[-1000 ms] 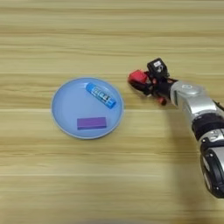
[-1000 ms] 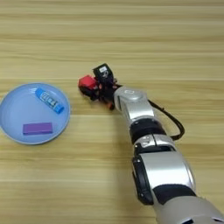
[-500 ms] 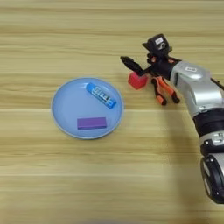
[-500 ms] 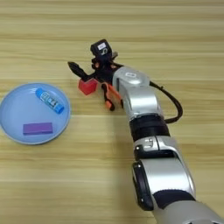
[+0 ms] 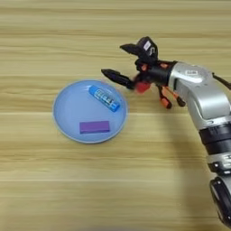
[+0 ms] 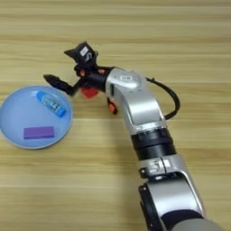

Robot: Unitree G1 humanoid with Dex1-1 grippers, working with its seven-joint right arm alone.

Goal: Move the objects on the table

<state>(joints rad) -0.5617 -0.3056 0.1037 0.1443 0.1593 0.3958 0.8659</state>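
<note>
Five things on the wood surface, one at risk of a fumble.
Largest to smallest: the light-blue plate lies left of centre, carrying the blue tube and, nearer the camera, the flat purple block; the orange-handled pliers lie just under the silver forearm; the small red cube sits on the table below the spread black jaws, just beside the plate's rim. With the jaws wide, the cube is still on the table instead of in the plate, I judge.
</note>
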